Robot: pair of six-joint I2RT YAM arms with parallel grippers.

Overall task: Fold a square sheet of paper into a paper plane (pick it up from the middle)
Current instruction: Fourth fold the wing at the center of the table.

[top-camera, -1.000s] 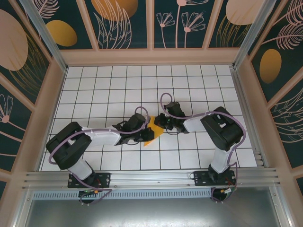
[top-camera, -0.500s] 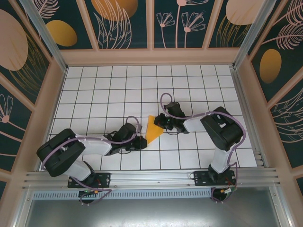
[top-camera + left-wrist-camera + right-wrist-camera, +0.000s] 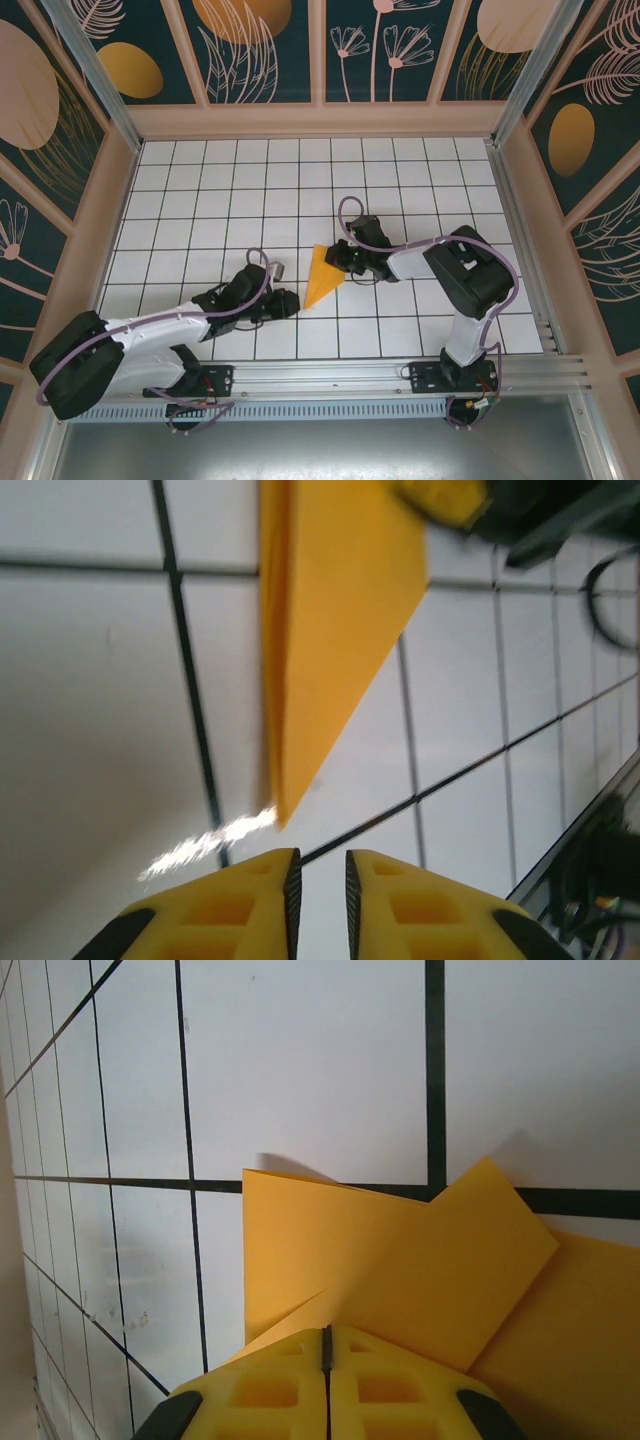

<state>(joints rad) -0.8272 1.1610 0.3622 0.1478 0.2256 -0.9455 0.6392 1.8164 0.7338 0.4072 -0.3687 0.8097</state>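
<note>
The square sheet of paper (image 3: 322, 277) is a creased orange-yellow pointed wedge lying on the white grid table (image 3: 220, 190), its tip toward the near side. My right gripper (image 3: 338, 260) is shut on the wedge's far right corner. In the right wrist view the pads (image 3: 327, 1345) meet on a folded flap of the paper (image 3: 400, 1260). My left gripper (image 3: 291, 301) sits just left of the wedge's tip, apart from it. In the left wrist view its fingers (image 3: 320, 870) stand slightly open with nothing between them, and the paper's point (image 3: 330, 610) lies just ahead.
Wooden walls with dark leaf-painted panels (image 3: 260, 40) enclose the table. An aluminium rail (image 3: 320, 375) runs along the near edge above the arm bases. The left arm lies low across the near-left tiles.
The left gripper has drawn back from the paper toward the near left, and its arm has swung down and left. The right gripper and the paper have stayed put.
</note>
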